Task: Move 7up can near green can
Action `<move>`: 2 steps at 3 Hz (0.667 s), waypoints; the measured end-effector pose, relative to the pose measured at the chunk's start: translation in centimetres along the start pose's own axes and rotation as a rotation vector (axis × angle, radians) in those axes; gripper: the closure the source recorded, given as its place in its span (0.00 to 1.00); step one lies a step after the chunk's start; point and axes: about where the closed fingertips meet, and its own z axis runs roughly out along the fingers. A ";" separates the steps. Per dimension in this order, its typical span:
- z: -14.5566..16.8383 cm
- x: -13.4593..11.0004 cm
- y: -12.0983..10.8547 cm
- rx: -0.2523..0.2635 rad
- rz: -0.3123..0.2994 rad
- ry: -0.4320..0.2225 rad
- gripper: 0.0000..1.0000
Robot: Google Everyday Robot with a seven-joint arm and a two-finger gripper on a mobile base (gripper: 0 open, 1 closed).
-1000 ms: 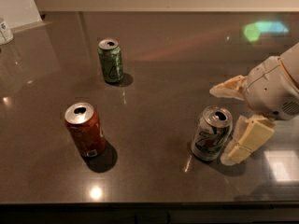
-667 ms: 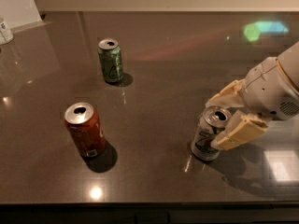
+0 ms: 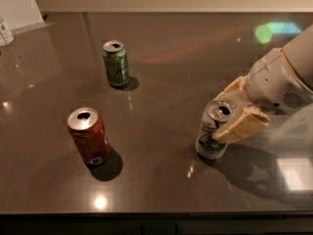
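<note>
My cream two-finger gripper (image 3: 222, 115) is clamped on the silver-white, green-logoed 7up can (image 3: 209, 143) at the right front of the dark glossy table (image 3: 161, 180), well apart from the pale-marked green can (image 3: 116, 65) at back left. I'd lift it barely clear, upright, and set it beside the green one without bumping it. I count three cans: one 7up, one green, one red-orange can (image 3: 89, 137).

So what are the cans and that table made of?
The 7up can, held by the gripper at right, the green can and the red can look like painted metal: shiny silver tops. The table looks like polished stone or laminate; it mirrors lights.
</note>
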 end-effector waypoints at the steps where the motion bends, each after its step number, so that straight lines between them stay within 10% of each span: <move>1: -0.6 -2.9 -2.8 0.041 0.037 0.000 1.00; 2: -0.2 -6.3 -6.3 0.074 0.058 -0.016 1.00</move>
